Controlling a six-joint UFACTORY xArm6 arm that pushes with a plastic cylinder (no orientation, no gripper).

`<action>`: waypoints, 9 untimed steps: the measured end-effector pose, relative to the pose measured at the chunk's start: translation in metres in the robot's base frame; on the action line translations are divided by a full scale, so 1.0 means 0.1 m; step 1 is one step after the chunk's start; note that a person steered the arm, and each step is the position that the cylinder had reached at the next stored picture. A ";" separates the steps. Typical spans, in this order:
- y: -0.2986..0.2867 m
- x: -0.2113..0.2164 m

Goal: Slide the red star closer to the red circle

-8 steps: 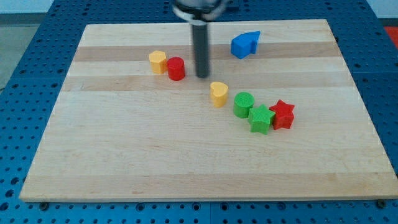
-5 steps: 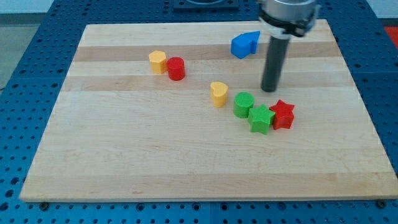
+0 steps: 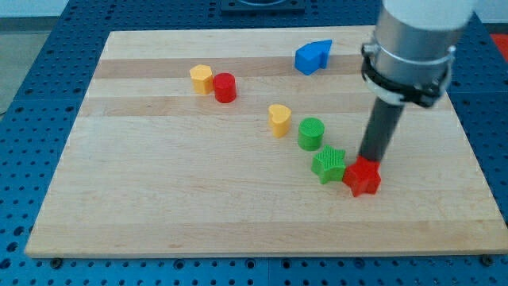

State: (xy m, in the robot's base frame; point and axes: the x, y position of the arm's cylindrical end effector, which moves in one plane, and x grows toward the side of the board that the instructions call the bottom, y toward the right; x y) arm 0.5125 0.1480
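There is no gripper on this arm, so nothing is being held; it ends in a dark rod, and my tip [image 3: 368,159] is down on the wooden table [image 3: 159,199], pressed against the upper edge of the red star [image 3: 363,177]. The rod leans in from the view's upper right, under the grey cylinder of the arm [image 3: 413,44].

The table is a pale plank board lying on a blue perforated base [image 3: 32,119].

The blue block [image 3: 313,56], an angular shape I cannot name for certain, sits near the view's top edge, well apart from the rest. The green star [image 3: 329,164] is just to the left of the red star, touching it or nearly so. The green cylinder [image 3: 311,133] stands just above the green star. The yellow heart-shaped block [image 3: 279,119] is to the left of that cylinder. The red circle [image 3: 225,86] is far off toward the view's upper left, well apart from the red star, with a yellow block [image 3: 201,78] touching its left side.
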 end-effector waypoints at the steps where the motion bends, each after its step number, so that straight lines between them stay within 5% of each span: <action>1: 0.17 0.16; 3: 0.25 0.48; 6: -1.31 -0.05; 8: -1.33 0.45; 9: -1.99 0.35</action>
State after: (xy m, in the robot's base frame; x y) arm 0.5480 -0.0508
